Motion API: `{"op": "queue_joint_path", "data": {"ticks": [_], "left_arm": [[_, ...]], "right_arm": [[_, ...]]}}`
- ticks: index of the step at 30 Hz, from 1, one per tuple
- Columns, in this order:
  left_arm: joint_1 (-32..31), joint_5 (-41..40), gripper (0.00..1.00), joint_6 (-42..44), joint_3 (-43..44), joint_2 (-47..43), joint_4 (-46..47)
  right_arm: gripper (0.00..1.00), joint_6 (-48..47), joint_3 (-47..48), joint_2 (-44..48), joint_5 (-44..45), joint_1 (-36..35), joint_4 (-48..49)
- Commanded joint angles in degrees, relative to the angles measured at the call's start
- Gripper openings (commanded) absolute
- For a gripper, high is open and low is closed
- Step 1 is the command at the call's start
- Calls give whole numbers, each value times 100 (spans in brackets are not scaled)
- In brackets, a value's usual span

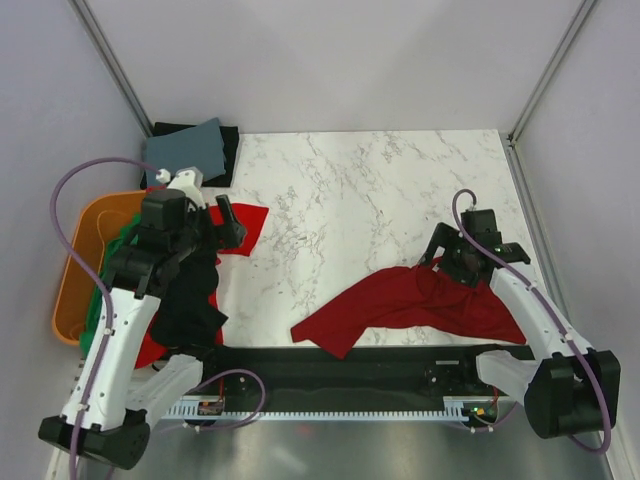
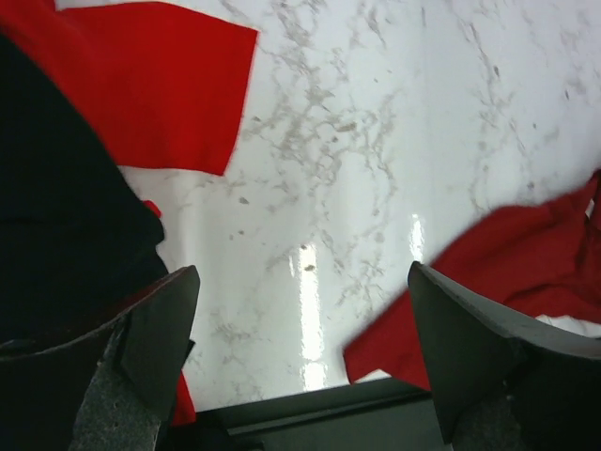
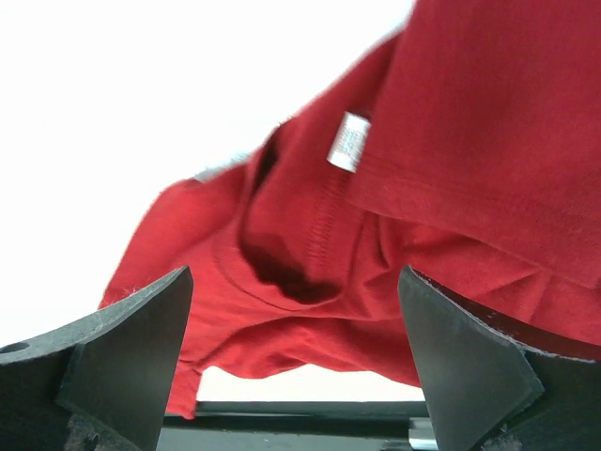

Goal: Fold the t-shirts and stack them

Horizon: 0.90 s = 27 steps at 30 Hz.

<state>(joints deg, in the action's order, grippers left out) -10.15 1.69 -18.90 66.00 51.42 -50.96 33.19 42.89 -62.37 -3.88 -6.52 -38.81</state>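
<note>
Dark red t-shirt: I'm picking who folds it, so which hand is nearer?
Right. The right hand hovers open over the dark red t-shirt; the left hand is well off to its left, beside the bright red t-shirt.

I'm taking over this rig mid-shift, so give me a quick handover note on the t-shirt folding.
Left gripper: open, empty, over the marble table beside the bright red cloth t-shirt.
Right gripper: open, empty, above the crumpled dark red cloth t-shirt at the near edge.
Green cloth t-shirt in the orange plastic tub, left; black cloth t-shirt heaped beside it.
Done: apparently a folded grey-blue cloth atop a black one, far-left corner.
Left: fold and stack these four.
</note>
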Motion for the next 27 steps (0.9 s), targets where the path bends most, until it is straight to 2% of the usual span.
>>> {"op": "queue_joint_path", "data": {"ticks": [1,3,6,9,10,13,15,16,18,19,22,23,27], "left_arm": [[-1133,-695,100,-526,509,385,-63],[-1819,-907,100,-659,703,797,-72],[-2376,-882,100,-800,950,1281,-2],[-2685,-820,100,-870,863,1678,103],[-2685,-768,100,-931,645,1670,217],[-2685,-521,100,-1046,127,1389,683],[-2685,-555,100,-1072,-95,1064,754],[-2685,-626,100,-1081,-331,924,754],[-2676,-1045,100,-1081,-560,477,719],[-2676,-1240,100,-1186,-753,318,675],[-2606,-1821,100,-1414,-1044,-298,483],[-2588,-1909,100,-1450,-1115,-456,464],[-2544,-2269,100,-1485,-1449,-1045,438]], "right_arm": [[98,-41,395,181,124,2,-241],[98,-50,518,242,124,-7,-364],[98,-6,606,400,54,-138,-452],[98,520,694,489,246,-1295,-382],[98,705,755,454,804,-2099,-452],[97,1233,783,296,1318,-2939,-558],[89,1635,694,200,1381,-3283,-348],[87,1769,677,103,1407,-3816,-260],[85,2094,930,-491,1862,-4538,-328],[86,2321,1314,-765,2221,-5273,-373],[86,2516,2158,-1943,2462,-6243,-487],[86,2534,2344,-2485,2497,-6386,-487],[85,2561,3110,-3576,2462,-6914,-435]]}}
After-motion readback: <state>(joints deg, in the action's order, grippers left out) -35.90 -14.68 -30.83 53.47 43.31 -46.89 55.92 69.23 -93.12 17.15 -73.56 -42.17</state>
